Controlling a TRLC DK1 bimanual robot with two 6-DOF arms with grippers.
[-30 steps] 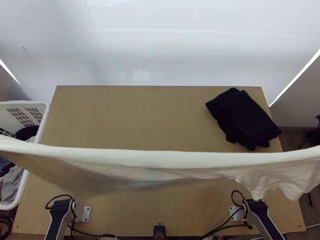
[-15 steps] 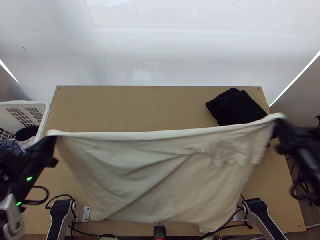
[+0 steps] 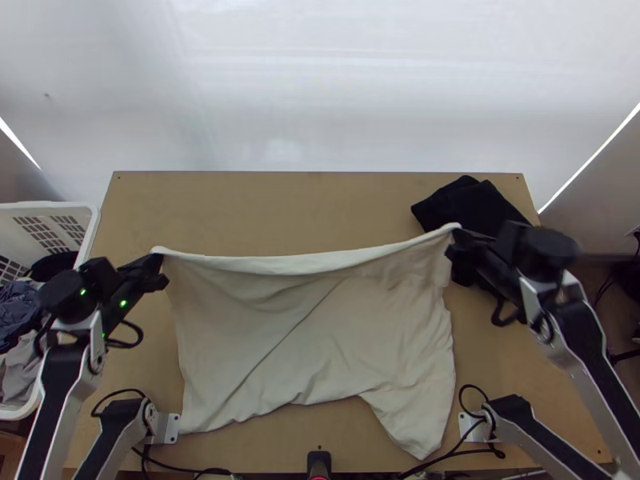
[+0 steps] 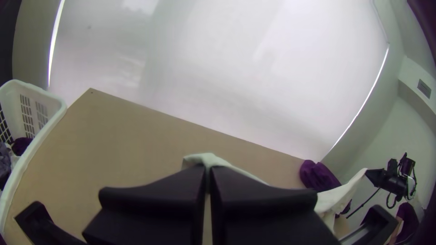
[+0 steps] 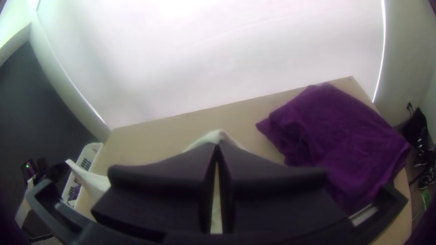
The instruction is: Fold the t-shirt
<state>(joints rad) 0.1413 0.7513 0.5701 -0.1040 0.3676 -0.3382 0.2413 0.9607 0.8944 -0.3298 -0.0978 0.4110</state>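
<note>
One basket (image 3: 90, 210) beside the table (image 3: 280, 208)

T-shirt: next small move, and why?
I'd lower both grippers together, keeping the edge stretched, to lay the t-shirt down. The left gripper and right gripper each pinch an end of its far edge, which looks raised off the table, while the near hem hangs unevenly. Likely too early to fold.

t-shirt (image 3: 312, 344): plain cream | folded cloth (image 3: 476, 210): black | basket (image 3: 90, 228): white, slotted grid | tabletop (image 3: 264, 210): plain tan
</note>
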